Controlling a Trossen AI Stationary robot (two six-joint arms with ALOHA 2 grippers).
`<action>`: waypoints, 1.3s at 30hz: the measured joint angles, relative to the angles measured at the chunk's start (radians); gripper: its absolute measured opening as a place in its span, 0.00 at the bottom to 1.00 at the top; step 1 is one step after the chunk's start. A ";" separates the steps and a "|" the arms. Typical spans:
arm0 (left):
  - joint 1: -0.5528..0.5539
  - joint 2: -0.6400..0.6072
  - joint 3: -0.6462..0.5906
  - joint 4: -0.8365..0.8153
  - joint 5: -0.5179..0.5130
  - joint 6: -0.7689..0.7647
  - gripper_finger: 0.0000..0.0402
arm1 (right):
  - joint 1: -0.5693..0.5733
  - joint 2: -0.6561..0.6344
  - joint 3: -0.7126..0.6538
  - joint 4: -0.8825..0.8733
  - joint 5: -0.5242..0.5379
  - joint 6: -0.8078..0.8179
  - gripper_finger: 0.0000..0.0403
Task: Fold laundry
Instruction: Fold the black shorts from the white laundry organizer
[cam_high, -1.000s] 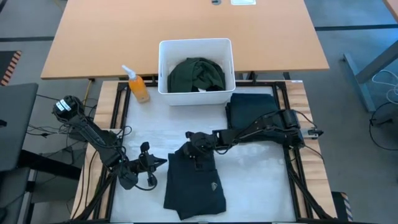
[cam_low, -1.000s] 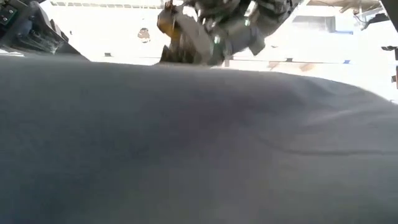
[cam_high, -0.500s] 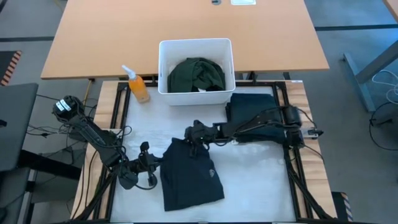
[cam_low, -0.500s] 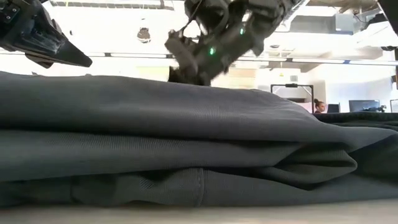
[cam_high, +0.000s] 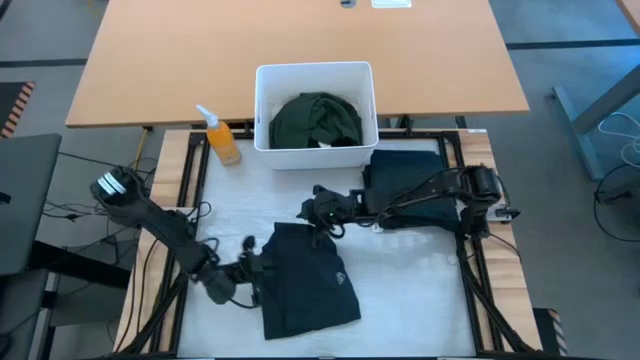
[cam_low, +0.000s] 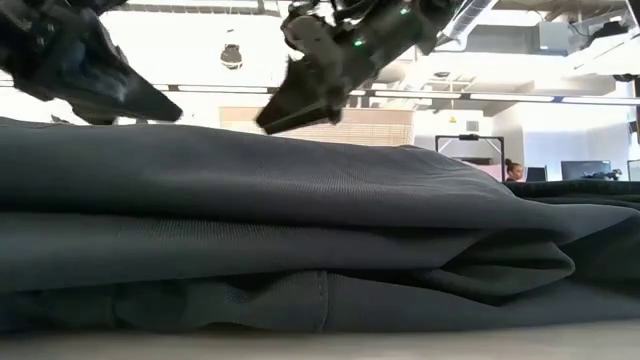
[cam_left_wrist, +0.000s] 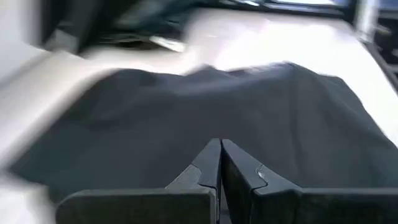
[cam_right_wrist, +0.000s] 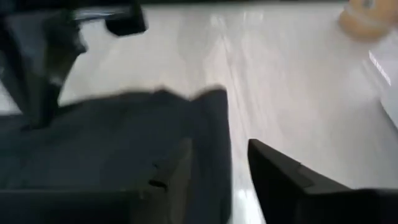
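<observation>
Overall light: bright, even, from overhead; the high view has soft, short shadows.
Backlight: the low view looks into white ceiling lights and pale walls at 12 o'clock, blown out; the folded garment (cam_low: 300, 240) in front reads dark.
Glare: a pale sheen on the white table top (cam_high: 240, 215); the same surface (cam_right_wrist: 298, 81) is washed out in the right wrist view.
Blur: both wrist views are smeared; the left gripper (cam_left_wrist: 221, 163) and the dark cloth (cam_left_wrist: 205, 118) are soft-edged.
Focus: in the low view, the arms at 12 o'clock are slightly blurred.
</observation>
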 joint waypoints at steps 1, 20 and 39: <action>0.015 0.043 0.004 0.074 0.053 0.049 0.00 | -0.001 -0.022 0.000 -0.054 -0.005 0.001 0.49; -0.004 0.096 0.333 -0.493 0.314 0.444 0.08 | 0.245 -0.199 -0.164 -0.239 0.083 0.202 0.45; 0.005 0.163 0.345 -0.476 0.441 0.617 0.50 | 0.300 -0.199 -0.163 -0.231 0.132 0.194 0.42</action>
